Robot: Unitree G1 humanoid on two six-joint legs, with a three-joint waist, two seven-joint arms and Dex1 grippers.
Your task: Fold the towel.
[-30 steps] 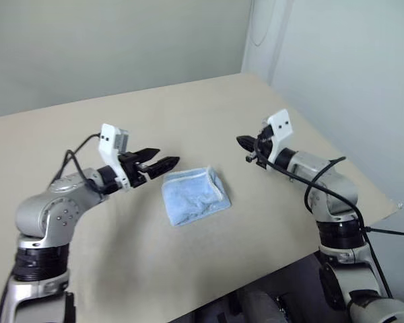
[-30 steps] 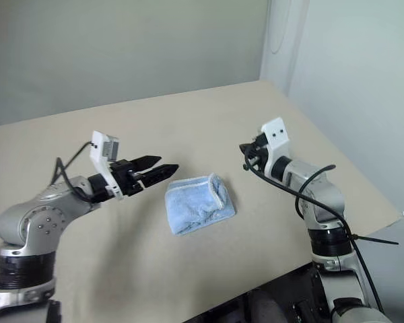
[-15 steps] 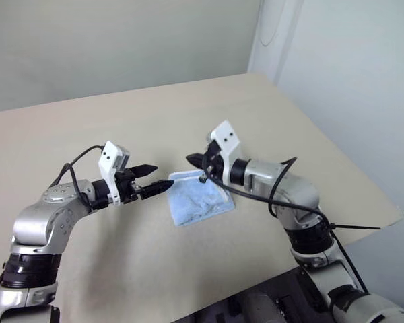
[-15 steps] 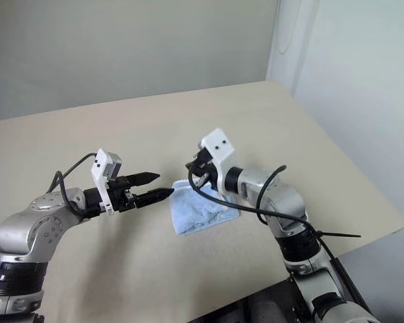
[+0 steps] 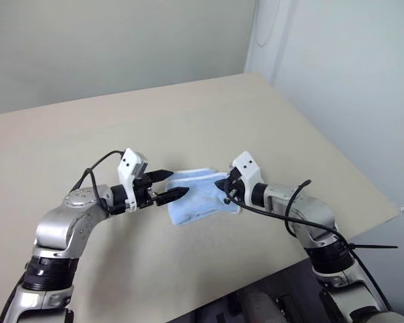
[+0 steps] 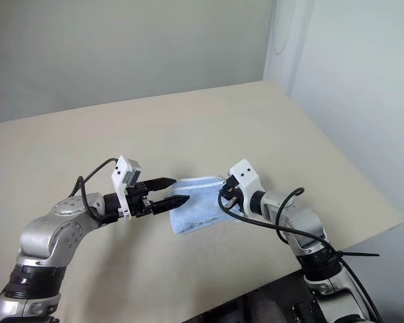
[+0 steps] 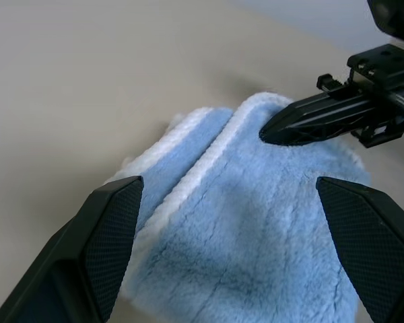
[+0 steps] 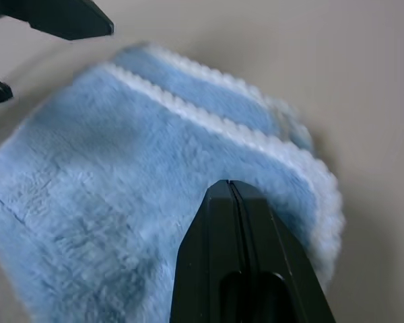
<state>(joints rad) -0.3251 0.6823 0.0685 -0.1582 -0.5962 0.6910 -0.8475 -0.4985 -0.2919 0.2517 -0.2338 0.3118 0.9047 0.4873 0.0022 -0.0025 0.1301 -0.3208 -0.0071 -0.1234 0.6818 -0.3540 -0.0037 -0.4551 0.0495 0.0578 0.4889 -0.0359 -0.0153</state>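
Flanking the folded towel [image 5: 200, 196], left gripper [image 5: 170, 184] gapes wide, right gripper [image 5: 222, 183] pinched empty over its white-edged end.

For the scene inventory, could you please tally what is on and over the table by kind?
Towels: 1, the light blue towel, folded on the table.
Grippers: 2, the left gripper open and the right gripper shut, one at each side of the towel.
Total: 3.
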